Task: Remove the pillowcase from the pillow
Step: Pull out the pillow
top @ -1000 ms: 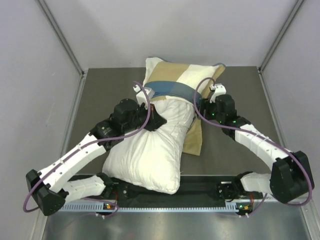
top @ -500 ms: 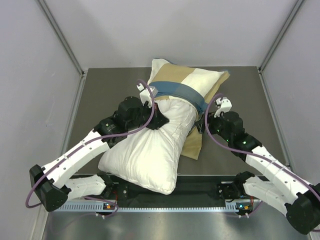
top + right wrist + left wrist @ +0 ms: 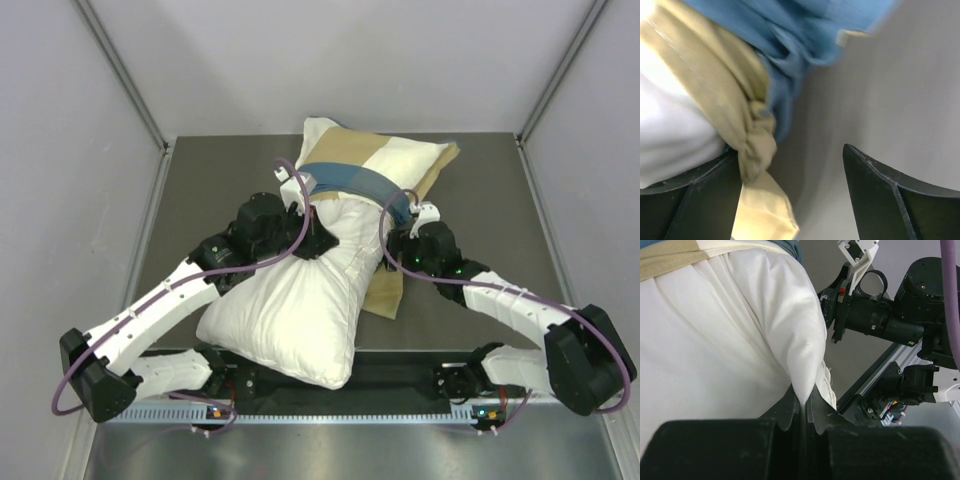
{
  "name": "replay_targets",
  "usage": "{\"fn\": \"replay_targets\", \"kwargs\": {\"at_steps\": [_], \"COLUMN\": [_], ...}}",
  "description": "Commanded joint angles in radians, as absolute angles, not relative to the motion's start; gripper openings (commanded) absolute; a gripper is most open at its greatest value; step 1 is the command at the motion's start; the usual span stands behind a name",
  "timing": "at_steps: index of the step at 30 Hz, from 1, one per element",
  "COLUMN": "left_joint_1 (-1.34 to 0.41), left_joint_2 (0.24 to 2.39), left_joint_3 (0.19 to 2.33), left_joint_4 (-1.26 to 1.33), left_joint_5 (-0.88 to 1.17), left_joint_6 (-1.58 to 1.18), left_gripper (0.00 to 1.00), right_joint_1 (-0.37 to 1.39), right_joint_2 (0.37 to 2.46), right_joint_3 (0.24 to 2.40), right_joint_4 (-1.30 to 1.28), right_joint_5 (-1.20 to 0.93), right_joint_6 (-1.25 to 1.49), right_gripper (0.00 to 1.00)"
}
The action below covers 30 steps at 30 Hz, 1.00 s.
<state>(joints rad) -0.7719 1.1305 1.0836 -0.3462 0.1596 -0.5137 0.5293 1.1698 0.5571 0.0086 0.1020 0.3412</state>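
The pillow (image 3: pixel 290 320) lies lengthwise on the table (image 3: pixel 200 190), its far end covered by the pillowcase (image 3: pixel 370 160), whose blue edge bands across the pillow's middle. The left gripper (image 3: pixel 802 402) is clenched on a pinch of the pillow's white fabric, just below that edge. The right gripper (image 3: pixel 792 185) stands released at the pillow's right side, with a bunched tan and blue fold of pillowcase between its fingers, close against one.
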Motion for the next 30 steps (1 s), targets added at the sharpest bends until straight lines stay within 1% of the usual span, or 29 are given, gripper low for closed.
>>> {"fn": "replay_targets", "kwargs": {"at_steps": [1,3,4,5,7,8,9,10,12,13,14,17,18,20,21,22,24,25,30], "left_joint_1": [-0.776,-0.775,-0.775,-0.775,-0.775,-0.775,-0.775,-0.775,-0.776,-0.776,-0.781,-0.817,-0.831,-0.88,-0.894,-0.906,-0.937,-0.949,-0.963], "left_joint_2": [1.081,1.078,1.078,1.078,1.081,1.083,1.092,1.097,1.114,1.121,1.129,1.175,1.21,1.258,1.306,1.33,1.392,1.413,1.514], "left_joint_3": [1.126,1.115,1.109,1.105,1.092,1.089,1.088,1.088,1.097,1.106,1.117,1.202,1.266,1.339,1.403,1.431,1.485,1.496,1.496], "left_joint_4": [-0.295,-0.304,-0.307,-0.317,-0.33,-0.339,-0.354,-0.36,-0.364,-0.364,-0.357,-0.354,-0.36,-0.403,-0.42,-0.446,-0.463,-0.472,-0.499], "left_joint_5": [0.207,0.204,0.201,0.189,0.178,0.163,0.153,0.15,0.149,0.149,0.153,0.12,0.104,0.037,0.014,-0.039,-0.084,-0.134,-0.218], "left_joint_6": [-0.515,-0.497,-0.489,-0.473,-0.45,-0.433,-0.423,-0.416,-0.402,-0.399,-0.39,-0.352,-0.336,-0.292,-0.278,-0.267,-0.239,-0.232,-0.21], "left_gripper": [0.0,0.0,0.0,0.0,0.0,0.0,0.0,0.04,0.24,0.38,0.58,0.69,0.78,0.82,0.87,0.88,0.9,0.94,0.97], "right_joint_1": [0.541,0.543,0.543,0.543,0.543,0.543,0.543,0.543,0.542,0.543,0.543,0.546,0.546,0.554,0.555,0.558,0.564,0.566,0.584], "right_joint_2": [1.203,1.204,1.206,1.206,1.209,1.209,1.206,1.204,1.193,1.19,1.189,1.203,1.207,1.21,1.209,1.207,1.201,1.201,1.16], "right_joint_3": [0.594,0.554,0.539,0.523,0.477,0.465,0.444,0.433,0.399,0.393,0.385,0.409,0.417,0.439,0.445,0.449,0.463,0.465,0.46], "right_joint_4": [0.243,0.337,0.382,0.47,0.54,0.599,0.623,0.652,0.762,0.796,0.823,0.896,0.905,0.919,0.92,0.922,0.92,0.92,0.902], "right_joint_5": [-0.024,-0.093,-0.154,-0.181,-0.235,-0.253,-0.279,-0.296,-0.348,-0.363,-0.379,-0.429,-0.443,-0.449,-0.448,-0.448,-0.448,-0.449,-0.446], "right_joint_6": [0.327,0.351,0.36,0.373,0.382,0.382,0.385,0.4,0.426,0.442,0.469,0.509,0.517,0.532,0.535,0.537,0.543,0.546,0.548], "right_gripper": [0.76,0.73,0.7,0.53,0.36,0.18,0.08,0.01,0.0,0.0,0.0,0.0,0.0,0.0,0.0,0.0,0.0,0.0,0.0]}}
